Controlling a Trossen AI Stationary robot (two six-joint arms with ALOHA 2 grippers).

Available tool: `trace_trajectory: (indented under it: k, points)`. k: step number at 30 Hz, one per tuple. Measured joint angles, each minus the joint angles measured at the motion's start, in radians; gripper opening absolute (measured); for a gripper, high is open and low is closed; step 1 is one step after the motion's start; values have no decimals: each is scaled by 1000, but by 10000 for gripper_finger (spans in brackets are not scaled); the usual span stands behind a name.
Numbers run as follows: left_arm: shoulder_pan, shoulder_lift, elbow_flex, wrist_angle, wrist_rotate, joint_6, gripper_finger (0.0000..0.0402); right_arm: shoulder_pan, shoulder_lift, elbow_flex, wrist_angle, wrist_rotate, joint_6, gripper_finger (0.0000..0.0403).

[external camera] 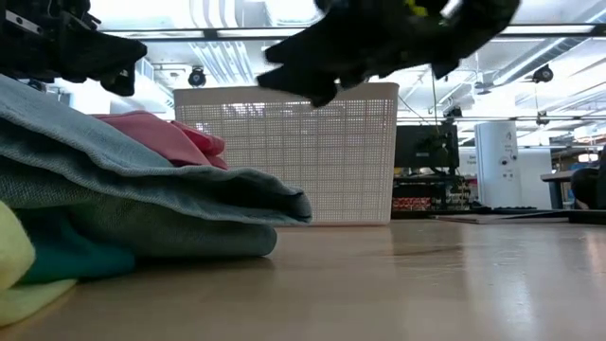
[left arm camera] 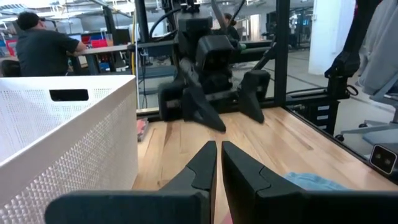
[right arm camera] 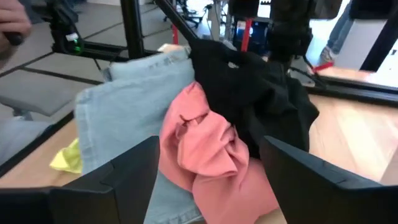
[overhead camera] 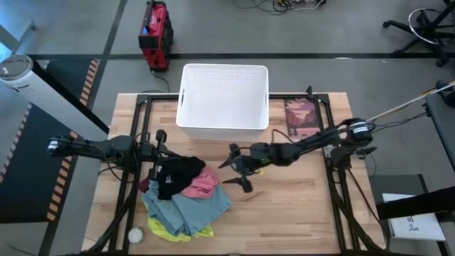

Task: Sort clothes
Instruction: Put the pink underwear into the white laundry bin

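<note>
The clothes lie in a pile at the table's near left: light denim (overhead camera: 193, 206), a pink piece (overhead camera: 202, 183), neon yellow (overhead camera: 168, 230) and teal (overhead camera: 151, 205). A black garment (overhead camera: 182, 173) lies on top. My left gripper (overhead camera: 163, 152) is shut, raised over the pile's far left side. In the right wrist view the black garment (right arm camera: 249, 87) rises toward it. My right gripper (overhead camera: 237, 173) is open and empty, just right of the pile. It faces the pink piece (right arm camera: 205, 143), with its fingers standing apart on either side. My left gripper is shut on nothing above the black garment, which rises in a bunch (right arm camera: 277, 65) toward it in the right wrist view. The garment's lower part (overhead camera: 186, 178) rests on the pink piece and the denim.
A white mesh basket (overhead camera: 225, 99) stands at the far middle of the table. A flat printed piece (overhead camera: 301, 117) lies to its right. A small white ball (overhead camera: 135, 235) sits at the near left corner. A person (left arm camera: 43, 46) sits in the room beyond.
</note>
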Motion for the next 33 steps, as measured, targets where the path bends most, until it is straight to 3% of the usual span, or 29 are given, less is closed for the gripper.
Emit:
trace_trajectory:
  k: [11,17,22,29,33]
  points:
    - [0,18,0,0,0,7,11,-4,282,294,-174,-17,3,250]
    - [0,29,0,0,0,7,11,-6,387,446,-358,-17,28,229]
    - [0,36,0,1,0,7,11,-6,451,559,-520,-14,26,165]
    - [0,36,0,0,0,7,11,2,398,579,-707,4,-40,17]
    - [0,36,0,0,0,5,11,15,315,580,-867,45,-49,17]
